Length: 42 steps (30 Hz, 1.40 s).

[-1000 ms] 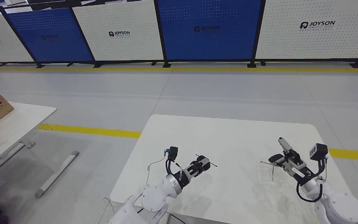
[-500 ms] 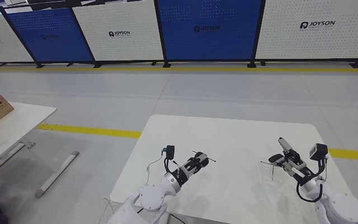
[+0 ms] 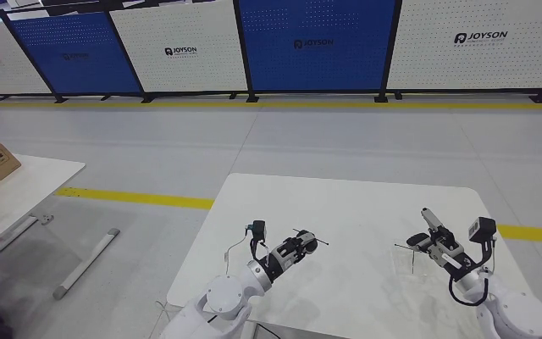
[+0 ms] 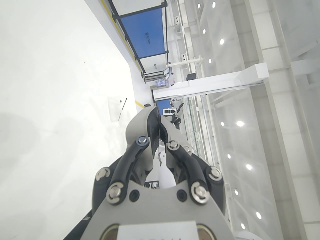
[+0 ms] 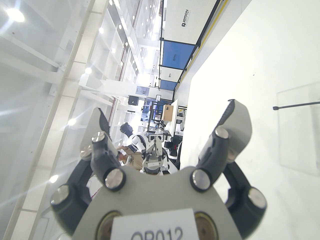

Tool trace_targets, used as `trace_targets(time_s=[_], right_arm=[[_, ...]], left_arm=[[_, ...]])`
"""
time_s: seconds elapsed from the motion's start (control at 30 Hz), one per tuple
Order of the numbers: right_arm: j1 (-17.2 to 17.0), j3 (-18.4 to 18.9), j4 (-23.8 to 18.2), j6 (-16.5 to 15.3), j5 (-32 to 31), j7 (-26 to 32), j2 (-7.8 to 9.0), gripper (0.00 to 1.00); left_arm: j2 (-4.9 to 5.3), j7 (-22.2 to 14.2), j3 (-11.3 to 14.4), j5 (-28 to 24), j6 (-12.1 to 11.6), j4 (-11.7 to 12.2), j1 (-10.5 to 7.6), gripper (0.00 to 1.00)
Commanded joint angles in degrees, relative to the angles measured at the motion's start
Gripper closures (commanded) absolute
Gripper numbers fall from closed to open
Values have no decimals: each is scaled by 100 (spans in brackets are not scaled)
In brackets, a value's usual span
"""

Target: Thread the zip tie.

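We found the left gripper over the near middle of the white rectangular table, its fingers pressed together. From above, a thin black plastic zip tie crossed its tips, both ends sticking out to either side, so we took it as pinched there. We could not make the strip out in the left wrist view. Against the picture a second earlier, this gripper and the strip had shifted slightly farther from the robot and a touch toward the table's left side. The arm's elbow had also swung a little outward. Over the last half second it had barely moved. The right gripper had stayed where it was near the table's right edge, with its two fingers spread wide and nothing between them. Just beside it, a second black zip tie lay flat on the tabletop, apart from both grippers. In the right wrist view we saw it resting on a clear rectangular plastic sheet, its small square head just off the sheet's edge and its tail running across the sheet. The left wrist view showed the same tie and sheet well beyond the closed fingers. Neither had moved across the three top views.
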Motion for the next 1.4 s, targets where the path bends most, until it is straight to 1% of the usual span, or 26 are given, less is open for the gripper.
trace_targets(time_s=[0.0, 0.1, 0.17, 0.9, 0.97, 1.03, 1.17, 1.23, 1.3, 1.37], right_arm=[[0, 0, 0, 0, 0, 0, 0, 0], [0, 0, 0, 0, 0, 0, 0, 0], [0, 0, 0, 0, 0, 0, 0, 0], [0, 0, 0, 0, 0, 0, 0, 0], [21, -12, -29, 50, -328, -84, 10, 0], [126, -12, -59, 209, -589, -44, 25, 0], [436, -16, -57, 519, -978, 250, 56, 0], [657, -82, 18, 721, -1325, 571, 83, 0], [903, -248, 130, 925, -1637, 954, 97, 0], [1110, -391, 304, 987, -1855, 1281, 104, 0]], left_arm=[[12, -163, 27, 117, -91, -29, 7, 100], [46, -496, 32, 280, -195, -83, 75, 100], [61, -584, 25, 330, -242, -104, 131, 100], [63, -572, 17, 325, -252, -111, 144, 100], [63, -572, 17, 325, -252, -111, 144, 100], [63, -572, 17, 325, -252, -111, 144, 100], [63, -572, 17, 325, -252, -111, 144, 100], [63, -572, 17, 325, -252, -111, 144, 100], [63, -572, 17, 325, -252, -111, 144, 100], [63, -572, 17, 325, -252, -111, 144, 100]])
